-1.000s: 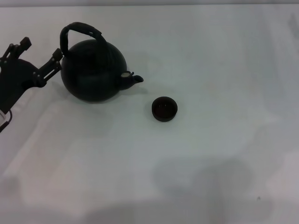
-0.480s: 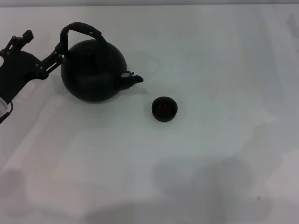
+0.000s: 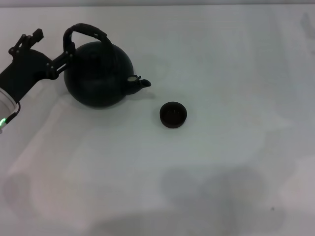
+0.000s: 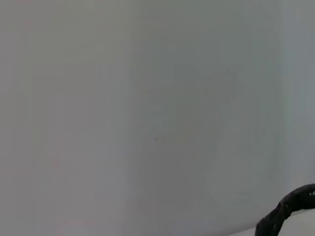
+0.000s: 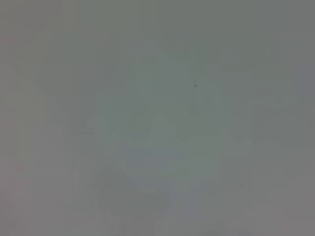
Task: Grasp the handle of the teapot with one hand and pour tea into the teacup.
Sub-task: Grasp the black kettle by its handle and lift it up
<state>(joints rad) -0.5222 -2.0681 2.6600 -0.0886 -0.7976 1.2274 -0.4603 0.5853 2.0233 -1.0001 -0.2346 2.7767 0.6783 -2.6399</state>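
Nearest, at centre frame, sits the teacup [image 3: 173, 115], small, light and easily knocked; just up-left of it the teapot [image 3: 99, 73] rests on the white table [image 3: 221, 172], spout toward the cup. It looks heavy and rigid, best taken at the crown of the ridged handle [image 3: 84, 30]. At upper left the left gripper [image 3: 51, 45] reaches in, fingers spread and empty, one fingertip beside the handle's base.

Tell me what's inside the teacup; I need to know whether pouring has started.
The teacup shows only a dark interior with no visible liquid, though black on black hides any. The left gripper is open beside the teapot.
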